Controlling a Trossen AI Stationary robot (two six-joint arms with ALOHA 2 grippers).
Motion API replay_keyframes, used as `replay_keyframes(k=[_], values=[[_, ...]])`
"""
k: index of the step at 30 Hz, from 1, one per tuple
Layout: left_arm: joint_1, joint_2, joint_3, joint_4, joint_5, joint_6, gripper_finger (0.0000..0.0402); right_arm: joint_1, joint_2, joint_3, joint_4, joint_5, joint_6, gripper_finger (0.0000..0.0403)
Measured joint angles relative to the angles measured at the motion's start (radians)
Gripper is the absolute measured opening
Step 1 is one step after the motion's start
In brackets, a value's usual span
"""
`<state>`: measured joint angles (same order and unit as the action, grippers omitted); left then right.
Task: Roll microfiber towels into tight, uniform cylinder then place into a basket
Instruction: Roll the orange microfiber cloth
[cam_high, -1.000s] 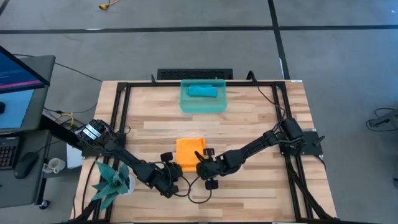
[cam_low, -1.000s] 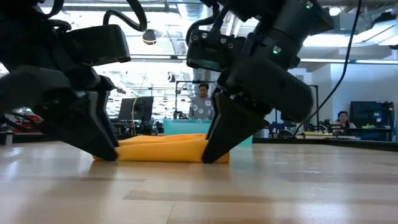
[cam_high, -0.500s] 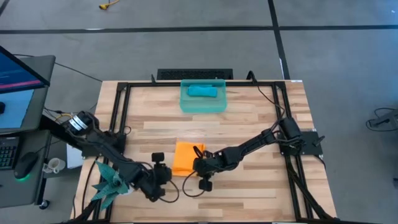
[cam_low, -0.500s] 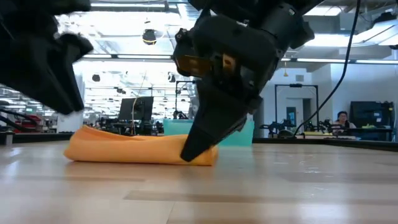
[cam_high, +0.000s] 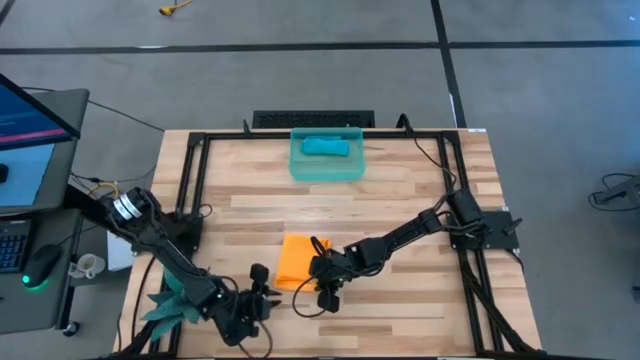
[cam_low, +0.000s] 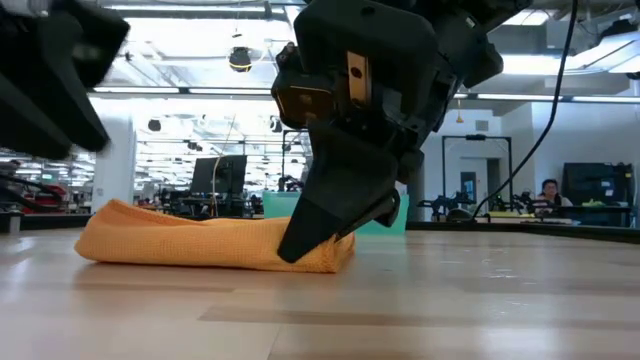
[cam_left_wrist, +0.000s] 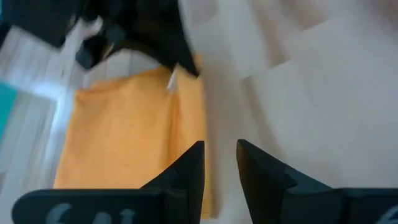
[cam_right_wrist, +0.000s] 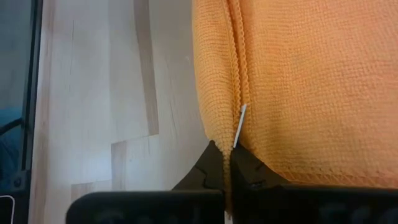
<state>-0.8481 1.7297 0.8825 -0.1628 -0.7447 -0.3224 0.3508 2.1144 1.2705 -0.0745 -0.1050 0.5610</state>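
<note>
Orange towel (cam_high: 297, 259) lies folded flat on the wooden counter (cam_high: 400, 200), near-centre, its layered edges stacked and not rolled. Right gripper (cam_high: 317, 268) sits at the towel's right near corner, jaws closed and pinching the doubled hem; in the right wrist view the two fingertips (cam_right_wrist: 219, 163) meet on the towel's folded edge (cam_right_wrist: 280, 81) beside a small white tag. In the low view the right gripper (cam_low: 300, 245) comes down onto the right end of the towel (cam_low: 190, 245), tip on the cloth at counter level.

Left gripper (cam_high: 262, 297) hangs near the near edge of the counter, left of the towel's near corner and apart from it, holding nothing. In the left wrist view its fingers (cam_left_wrist: 189, 171) stand a narrow gap apart, partly open, with the towel (cam_left_wrist: 124, 137) ahead and the right arm's dark gripper on the towel's far corner.

Basket (cam_high: 326, 156) sits at the far centre of the counter, well apart from the orange towel. Blue towel (cam_high: 326, 147) lies inside it as a short roll. Teal spiky plant figure (cam_high: 168, 305) is at the near left corner, under the left arm.
</note>
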Motion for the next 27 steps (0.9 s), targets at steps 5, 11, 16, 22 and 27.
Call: replay_keyframes(k=[5,11,16,22,27], values=[[0.036,0.039,0.001,-0.003,0.011,-0.006,0.0086,0.001,0.000,0.001,-0.004,0.000,0.000,0.0011],[0.100,0.041,0.001,-0.024,0.093,0.026,0.0086,0.001,0.000,0.001,-0.002,0.002,0.000,0.0012],[0.154,0.041,0.001,-0.083,0.149,0.021,0.0086,0.002,0.000,0.001,-0.002,0.002,-0.008,0.0012],[0.204,0.041,0.002,-0.090,0.237,0.016,0.0086,0.003,0.000,0.001,-0.002,0.001,-0.010,0.0012],[0.239,0.039,0.004,-0.123,0.270,0.006,0.0086,0.009,0.001,0.002,0.000,0.002,-0.031,0.0012]])
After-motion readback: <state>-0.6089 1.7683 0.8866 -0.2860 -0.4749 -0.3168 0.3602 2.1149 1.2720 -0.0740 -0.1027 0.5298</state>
